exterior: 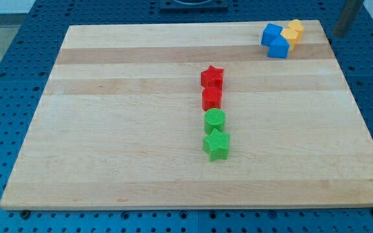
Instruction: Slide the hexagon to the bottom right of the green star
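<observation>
Landmark for all positions: green star (pixel 216 145), sitting a little right of centre on the wooden counter (pixel 122 129), towards the view's bottom.

Green cylinder (pixel 215 119): directly above the star, touching it or nearly so.

Red cylinder (pixel 212 98): directly above the green cylinder, so two places up from the star in the same column. The task block is the yellow hexagon in the top right cluster; it lies above the star, not at its bottom right.

Red star (pixel 212 76): tops the column, just above the red cylinder.

Far up and to the right of the green star, near the counter's top right corner, we note a tight cluster: two blue blocks (pixel 274 40) with two yellow blocks (pixel 293 31) against their right side. Other shapes unclear.

Our tip (pixel 341 32): dark rod at the view's top right, beyond the cluster, just off the counter's edge, well apart from the green star and red cylinder. It touches no block. It is the right gripper, and nothing is held.
</observation>
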Action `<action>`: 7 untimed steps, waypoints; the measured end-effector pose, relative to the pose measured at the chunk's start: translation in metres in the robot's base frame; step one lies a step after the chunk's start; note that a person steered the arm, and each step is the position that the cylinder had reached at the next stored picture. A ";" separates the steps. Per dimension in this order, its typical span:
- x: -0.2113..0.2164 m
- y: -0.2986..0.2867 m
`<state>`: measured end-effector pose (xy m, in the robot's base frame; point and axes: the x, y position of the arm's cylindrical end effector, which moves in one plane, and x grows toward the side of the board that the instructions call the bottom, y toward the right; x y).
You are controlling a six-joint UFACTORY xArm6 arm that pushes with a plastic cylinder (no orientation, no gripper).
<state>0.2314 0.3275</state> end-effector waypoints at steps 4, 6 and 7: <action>0.001 -0.135; 0.022 -0.142; 0.041 -0.142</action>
<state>0.2723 0.1857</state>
